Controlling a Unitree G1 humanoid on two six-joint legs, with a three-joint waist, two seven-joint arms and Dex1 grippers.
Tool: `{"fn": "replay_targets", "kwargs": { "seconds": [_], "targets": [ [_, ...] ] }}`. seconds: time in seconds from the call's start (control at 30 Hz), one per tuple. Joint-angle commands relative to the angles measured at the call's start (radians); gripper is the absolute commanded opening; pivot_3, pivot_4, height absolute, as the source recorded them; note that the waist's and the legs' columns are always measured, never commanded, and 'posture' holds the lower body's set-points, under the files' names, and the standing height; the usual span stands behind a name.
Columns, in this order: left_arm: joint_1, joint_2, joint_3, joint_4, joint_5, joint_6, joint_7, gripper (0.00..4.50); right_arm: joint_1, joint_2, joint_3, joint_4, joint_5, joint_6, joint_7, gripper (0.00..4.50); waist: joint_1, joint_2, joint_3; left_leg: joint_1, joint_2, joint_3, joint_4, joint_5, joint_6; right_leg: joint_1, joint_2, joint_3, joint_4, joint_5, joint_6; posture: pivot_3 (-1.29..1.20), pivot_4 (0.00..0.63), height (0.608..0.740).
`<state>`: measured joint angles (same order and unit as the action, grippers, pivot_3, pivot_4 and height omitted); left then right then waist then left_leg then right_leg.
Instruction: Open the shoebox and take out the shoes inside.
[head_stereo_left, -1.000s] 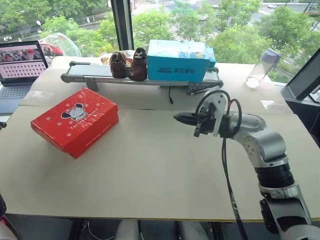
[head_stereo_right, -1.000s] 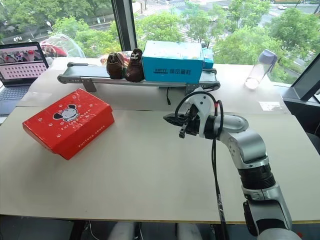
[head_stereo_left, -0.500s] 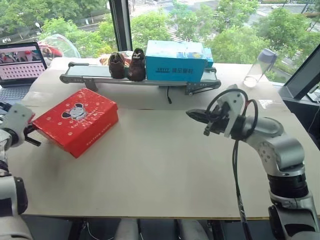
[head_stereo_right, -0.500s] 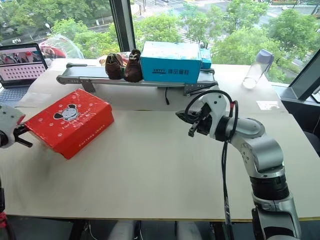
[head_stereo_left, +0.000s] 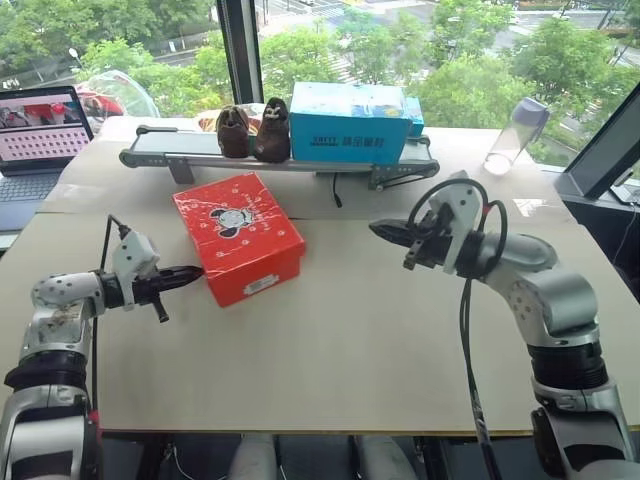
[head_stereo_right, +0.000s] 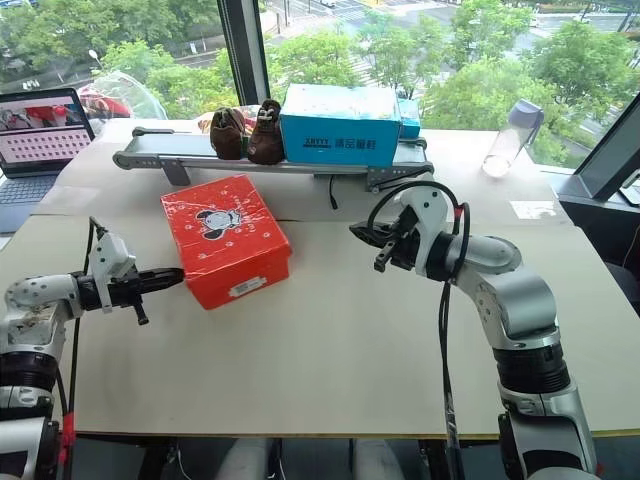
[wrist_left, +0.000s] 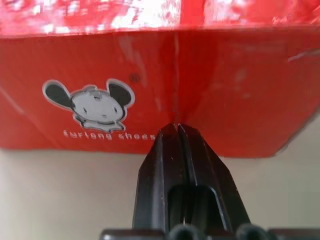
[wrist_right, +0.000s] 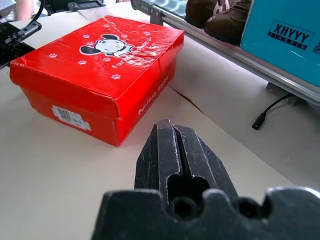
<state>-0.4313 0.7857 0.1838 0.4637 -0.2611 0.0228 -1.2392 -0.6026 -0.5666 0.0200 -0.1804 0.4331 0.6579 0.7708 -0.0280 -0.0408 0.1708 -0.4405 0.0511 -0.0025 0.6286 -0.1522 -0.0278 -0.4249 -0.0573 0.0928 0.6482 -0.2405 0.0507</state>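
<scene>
Shoebox now shoved toward table centre, turned, lid still down. Left gripper pinched together, tip at box side; right gripper likewise, hovering well apart. Opening next.

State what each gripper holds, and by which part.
Nothing. The left gripper is shut with its tips at the shoebox's side; the right gripper is shut, apart from it.

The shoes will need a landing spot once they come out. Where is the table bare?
Bare: between the shoebox and right gripper, and along the near edge. Crowded: the back, with brown shoes and blue box.
</scene>
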Motion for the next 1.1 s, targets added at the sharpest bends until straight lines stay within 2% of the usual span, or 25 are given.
{"fn": "replay_targets", "kwargs": {
  "seconds": [0.03,0.2,0.37,0.53,0.67,0.83,0.9,1.0,1.1],
  "targets": [
    [0.009,0.054,0.062,0.005,0.027,0.023,0.135,0.06,-0.045,0.021,0.015,0.049,-0.034,-0.085,0.014,0.07,-0.005,0.0,0.0,0.001,0.0,0.0,0.0,0.0,0.0,0.001,0.0,0.0,0.0,-0.002,0.002,0.0,0.15,0.74],
    [0.01,0.046,0.084,0.063,0.099,0.04,0.377,0.06,-0.091,0.115,0.071,0.274,-0.119,-0.247,0.017,0.07,-0.017,0.0,0.0,0.002,0.0,0.0,0.0,0.0,0.0,0.001,0.0,0.0,0.0,-0.003,0.004,0.0,0.15,0.74],
    [0.031,-0.033,0.082,-0.009,0.116,0.078,0.54,0.06,-0.26,0.295,0.158,0.763,-0.286,-0.537,-0.038,0.07,-0.024,0.0,0.0,0.002,0.0,0.0,0.0,0.0,0.0,0.001,0.0,0.0,0.0,0.0,0.002,0.0,0.15,0.74],
    [0.003,-0.118,0.058,-0.046,0.114,0.104,0.634,0.06,-0.423,0.429,0.186,1.171,-0.395,-0.777,-0.103,0.07,-0.016,0.0,0.001,0.001,-0.001,-0.001,-0.001,0.0,0.0,0.0,0.0,0.0,-0.001,0.002,-0.001,0.0,0.15,0.74],
    [-0.009,-0.204,0.021,-0.112,0.096,0.138,0.656,0.06,-0.493,0.512,0.181,1.344,-0.443,-0.862,-0.113,0.07,-0.018,0.0,0.001,0.001,-0.001,-0.001,-0.002,0.0,0.0,0.001,0.0,0.0,-0.001,0.003,-0.002,0.0,0.15,0.74],
    [0.034,-0.284,-0.048,-0.258,0.076,0.207,0.634,0.06,-0.49,0.572,0.146,1.382,-0.43,-0.902,-0.02,0.07,-0.019,0.0,0.001,0.001,-0.001,-0.001,-0.002,0.0,0.0,0.001,0.0,0.0,0.0,0.003,-0.002,0.0,0.15,0.74],
    [0.069,-0.31,-0.051,-0.328,0.058,0.256,0.644,0.06,-0.467,0.572,0.134,1.339,-0.416,-0.899,0.027,0.07,-0.021,0.0,0.001,0.001,-0.001,-0.001,-0.002,0.0,0.0,0.001,0.0,0.0,0.0,0.003,-0.002,0.0,0.15,0.74],
    [0.125,-0.338,-0.068,-0.427,0.049,0.316,0.648,0.06,-0.399,0.554,0.131,1.194,-0.387,-0.846,0.12,0.07,-0.021,0.0,0.001,0.002,-0.001,-0.002,-0.002,0.0,0.0,0.002,0.0,0.0,0.0,0.003,-0.002,0.0,0.15,0.74],
    [0.179,-0.352,-0.082,-0.526,0.035,0.378,0.643,0.06,-0.254,0.491,0.167,0.839,-0.344,-0.674,0.195,0.07,-0.019,0.001,0.001,0.002,-0.001,-0.002,-0.002,0.0,0.0,0.002,0.0,0.0,0.0,0.003,-0.002,0.0,0.15,0.74]
  ]
}}
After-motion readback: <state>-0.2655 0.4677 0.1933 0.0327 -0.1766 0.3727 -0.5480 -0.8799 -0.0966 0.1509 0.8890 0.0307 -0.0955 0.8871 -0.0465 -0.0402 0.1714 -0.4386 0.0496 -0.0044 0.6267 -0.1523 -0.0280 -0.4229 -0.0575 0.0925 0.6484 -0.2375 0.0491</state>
